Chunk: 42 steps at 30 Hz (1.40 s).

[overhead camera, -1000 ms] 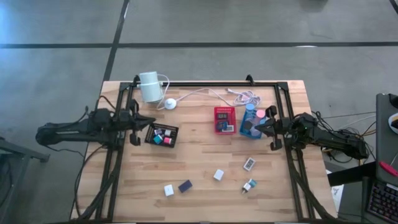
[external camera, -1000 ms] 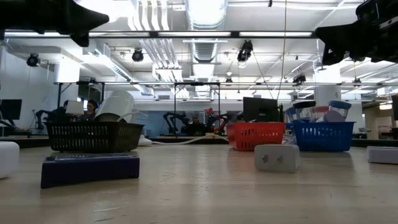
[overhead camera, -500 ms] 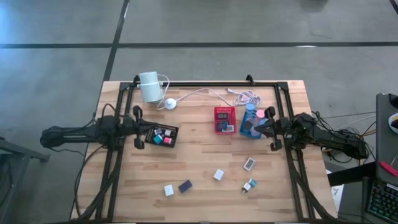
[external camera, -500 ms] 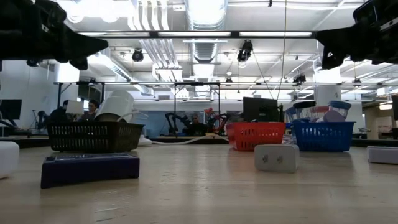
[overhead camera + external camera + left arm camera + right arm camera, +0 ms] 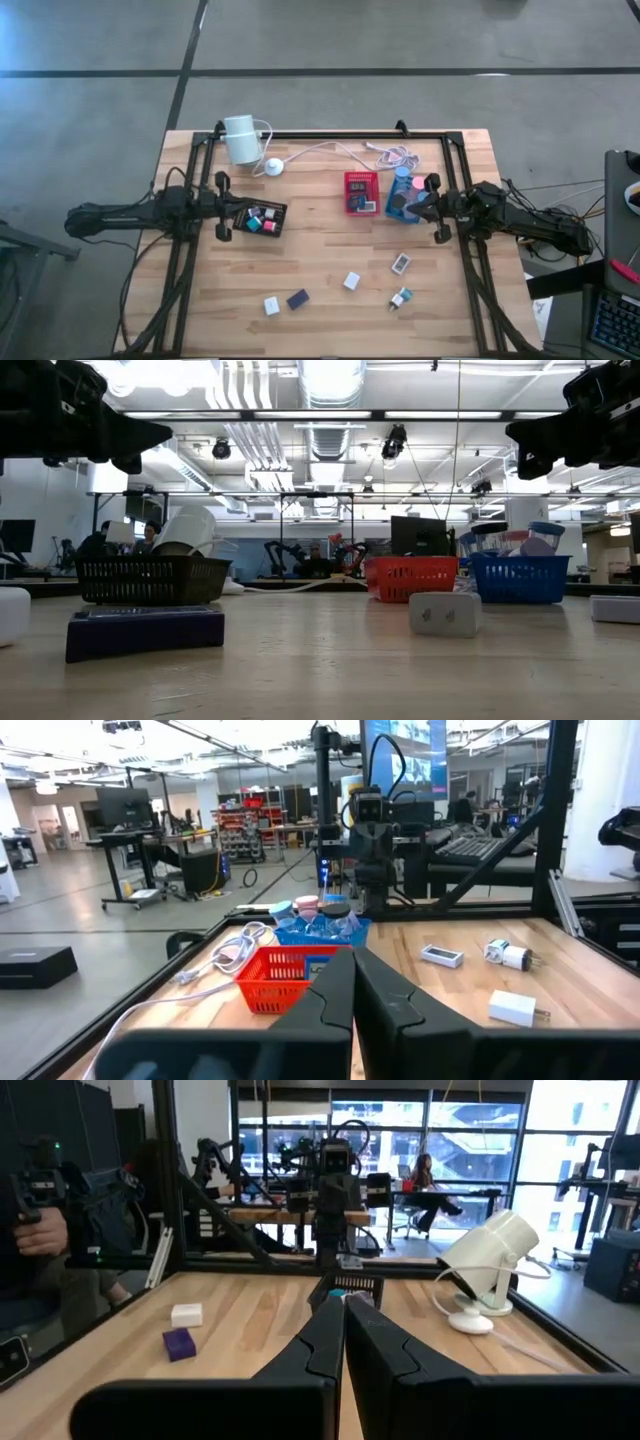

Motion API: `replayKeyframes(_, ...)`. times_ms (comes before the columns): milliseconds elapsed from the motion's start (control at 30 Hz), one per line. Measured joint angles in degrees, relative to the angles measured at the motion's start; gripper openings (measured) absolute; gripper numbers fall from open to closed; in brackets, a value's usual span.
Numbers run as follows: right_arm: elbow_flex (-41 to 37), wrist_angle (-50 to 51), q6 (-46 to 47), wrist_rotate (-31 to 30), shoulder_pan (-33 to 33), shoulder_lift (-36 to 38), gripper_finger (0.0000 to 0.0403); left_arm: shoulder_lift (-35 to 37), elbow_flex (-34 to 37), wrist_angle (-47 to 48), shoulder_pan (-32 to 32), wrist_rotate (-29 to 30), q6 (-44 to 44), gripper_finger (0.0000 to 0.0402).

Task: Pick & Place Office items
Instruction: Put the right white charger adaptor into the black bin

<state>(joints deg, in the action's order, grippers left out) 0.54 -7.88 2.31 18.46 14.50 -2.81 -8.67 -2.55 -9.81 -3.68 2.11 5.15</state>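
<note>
Several tiny office items lie flat on the wooden table's near half: a white block (image 5: 271, 305), a dark purple block (image 5: 298, 299), a white block (image 5: 351, 281), a pale piece (image 5: 401, 263) and a teal-white plug (image 5: 400, 298). More items sit in the black tray (image 5: 281, 226), the red tray (image 5: 361, 177) and the blue tray (image 5: 391, 212). My left gripper (image 5: 222, 206) (image 5: 352, 982) hovers shut above the table beside the black tray's left end. My right gripper (image 5: 433, 208) (image 5: 343, 1320) hovers shut beside the blue tray's right side. Both are high in the low view.
A white cylinder (image 5: 240, 139) lies at the far left, with its round puck (image 5: 273, 167) and white cable (image 5: 340, 148) running along the far edge. A black frame (image 5: 330, 134) borders the table. Bare wood lies between the trays and the loose items.
My left gripper has moved down and a little toward the near edge, ending level beside the black tray, then has held still. The objects on the table have stayed where they were.
</note>
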Motion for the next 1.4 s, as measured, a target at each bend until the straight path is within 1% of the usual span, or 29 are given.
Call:
replayKeyframes(167,0.3,0.0,0.8,0.0,0.0,0.0,0.0008,0.0,0.0,0.0,0.0,0.1,0.0,0.0016)
replayKeyframes(333,3.7,0.6,0.2,1.1,-0.7,-2.1,0.0008,0.0,0.0,0.0,0.0,0.3,0.0,0.0015)
replayKeyframes(467,9.1,5.3,-2.3,1.1,-2.0,-7.1,0.0008,0.0,0.0,0.0,0.0,0.4,0.0,0.0014)
replayKeyframes(567,13.8,9.7,-3.2,0.7,-2.3,-12.6,0.0009,0.0,0.0,0.0,0.0,0.4,0.0,0.0014)
replayKeyframes(700,18.7,11.2,-2.9,0.8,-2.4,-19.6,0.0019,0.0,0.0,0.0,0.0,0.4,0.0,0.0014)
replayKeyframes(833,23.4,12.5,-2.1,0.9,-3.0,-27.0,0.0055,0.0,0.0,0.0,0.0,0.5,-0.4,0.0013)
replayKeyframes(1067,30.8,12.8,-2.9,0.9,-7.7,-41.2,0.0149,0.0,0.0,0.0,0.0,0.5,-0.9,0.0014)
replayKeyframes(1233,37.6,15.8,-5.8,0.9,-13.5,-51.1,0.0205,0.0,0.0,0.0,0.0,0.5,-0.9,0.0016)
replayKeyframes(1400,43.3,18.5,-8.4,0.9,-20.0,-61.0,0.0234,0.0,0.0,0.0,0.0,0.5,-0.9,0.0014)
